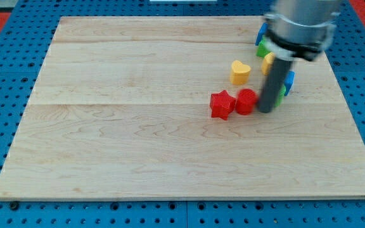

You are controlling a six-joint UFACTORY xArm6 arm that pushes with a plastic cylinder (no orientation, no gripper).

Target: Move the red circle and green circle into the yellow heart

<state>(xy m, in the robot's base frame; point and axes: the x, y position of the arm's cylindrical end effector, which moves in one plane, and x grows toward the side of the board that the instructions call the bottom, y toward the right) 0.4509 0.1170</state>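
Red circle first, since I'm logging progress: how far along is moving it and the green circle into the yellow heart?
Nothing looks finished. In hand: my tip sits against the red circle on its right side, beside the red star; the yellow heart lies just above, still apart. Left: closing that gap, then the green block, mostly hidden behind the arm.

We see bright, even light on the pale wooden board (170, 120), with only soft shadows. The grey arm housing (300, 25) is motion-blurred.

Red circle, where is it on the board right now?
The red circle sits right of centre, touching the red star on its left, my tip at its right, below the yellow heart.
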